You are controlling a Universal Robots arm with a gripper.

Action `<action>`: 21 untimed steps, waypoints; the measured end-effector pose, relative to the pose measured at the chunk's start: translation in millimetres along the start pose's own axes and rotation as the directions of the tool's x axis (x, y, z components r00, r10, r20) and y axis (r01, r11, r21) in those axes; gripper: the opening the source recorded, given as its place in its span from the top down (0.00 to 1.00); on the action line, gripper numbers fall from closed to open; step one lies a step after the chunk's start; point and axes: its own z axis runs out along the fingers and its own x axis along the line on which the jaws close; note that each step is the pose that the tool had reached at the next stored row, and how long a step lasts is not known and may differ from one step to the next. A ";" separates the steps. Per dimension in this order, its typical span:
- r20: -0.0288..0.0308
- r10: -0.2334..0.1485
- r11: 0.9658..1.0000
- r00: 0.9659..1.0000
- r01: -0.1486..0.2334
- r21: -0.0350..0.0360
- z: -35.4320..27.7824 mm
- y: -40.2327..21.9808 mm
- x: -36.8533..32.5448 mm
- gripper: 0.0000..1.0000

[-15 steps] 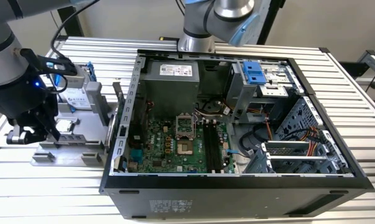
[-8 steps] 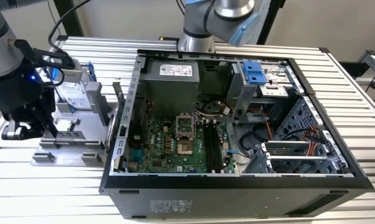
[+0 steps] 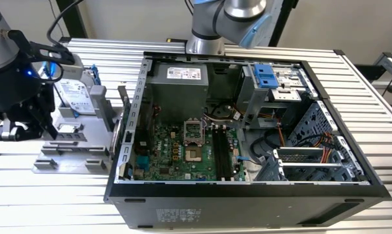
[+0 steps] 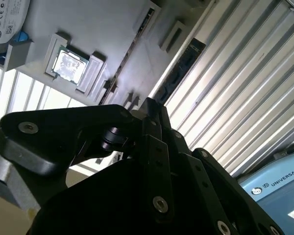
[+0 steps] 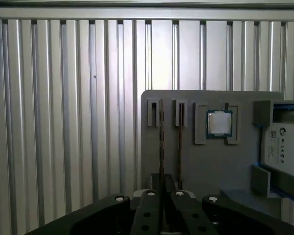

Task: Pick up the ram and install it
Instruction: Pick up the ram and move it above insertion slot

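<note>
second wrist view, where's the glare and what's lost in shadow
In the second wrist view, glare whitens the ribbed aluminium table and glints off the small square silver processor chip, while the black gripper is backlit and dark.

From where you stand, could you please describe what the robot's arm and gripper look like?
The arm is silver-grey tubing with a light blue joint cap. The gripper is black, built of angular linkage bars with silver screw heads. A black cable loops above the wrist, where a small blue light glows.
</note>
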 end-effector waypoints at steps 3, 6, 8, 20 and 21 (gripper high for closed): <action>0.000 0.000 1.000 1.000 0.000 0.000 -5.3 0.1 -0.2 1.00; 0.000 0.000 1.000 1.000 0.000 0.000 -9.8 0.1 -0.3 1.00; 0.000 0.000 1.000 1.000 0.000 0.000 -12.6 0.2 -0.4 1.00; 0.000 0.000 1.000 1.000 0.000 0.000 -25.7 0.4 -0.8 1.00; 0.000 0.000 1.000 1.000 0.000 0.000 -25.6 0.4 -0.8 1.00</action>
